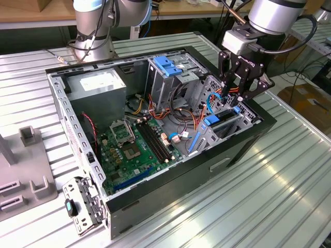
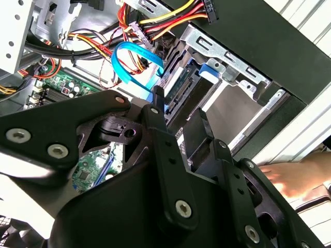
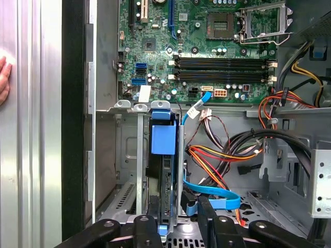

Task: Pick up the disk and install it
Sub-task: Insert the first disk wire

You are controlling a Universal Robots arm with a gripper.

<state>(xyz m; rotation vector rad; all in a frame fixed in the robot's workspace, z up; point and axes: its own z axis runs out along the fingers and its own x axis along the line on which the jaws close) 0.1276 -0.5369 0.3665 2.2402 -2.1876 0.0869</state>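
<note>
The disk (image 3: 165,175) stands on edge inside the drive bay (image 3: 126,170), blue tab showing, and by the look of it it's nearly home. The gripper (image 3: 178,216) hangs at the bay's mouth over the disk's end, jaws apart and straddling it, not clamped. A blue data cable (image 3: 212,195) loops just beside the bay. Any push should run straight along the bay's guides, I'd say, or that cable snags. A person's hand (image 3: 3,77) rests well outside the bay, past the case wall (image 3: 72,129).
</note>
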